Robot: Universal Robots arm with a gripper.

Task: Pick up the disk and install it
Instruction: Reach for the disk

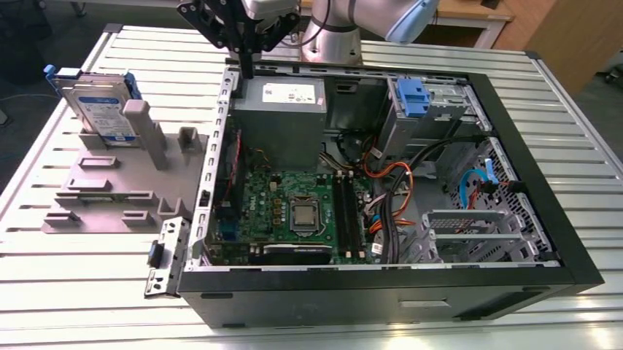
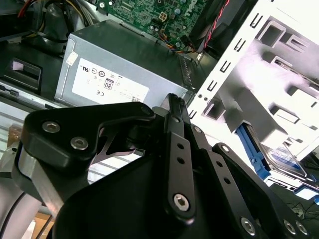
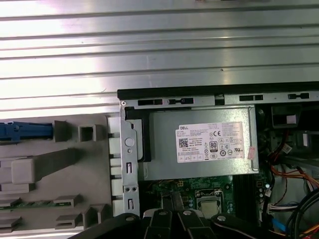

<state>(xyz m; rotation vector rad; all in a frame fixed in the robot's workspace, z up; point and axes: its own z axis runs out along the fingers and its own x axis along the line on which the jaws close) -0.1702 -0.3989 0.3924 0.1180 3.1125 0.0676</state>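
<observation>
Disk (image 1: 98,109) upright in grey holder (image 1: 98,191) on desk (image 1: 545,95), exterior view's left; jaws pressed together, empty, above power-supply box (image 1: 282,102), well apart from disk.

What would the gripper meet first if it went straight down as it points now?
The gripper would probably meet the grey power supply, near the case wall; depth is unclear.

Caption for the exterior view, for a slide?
Gripper over the edge of the open PC case; disk stands upright in the grey fixture beside it, not yet picked.
</observation>
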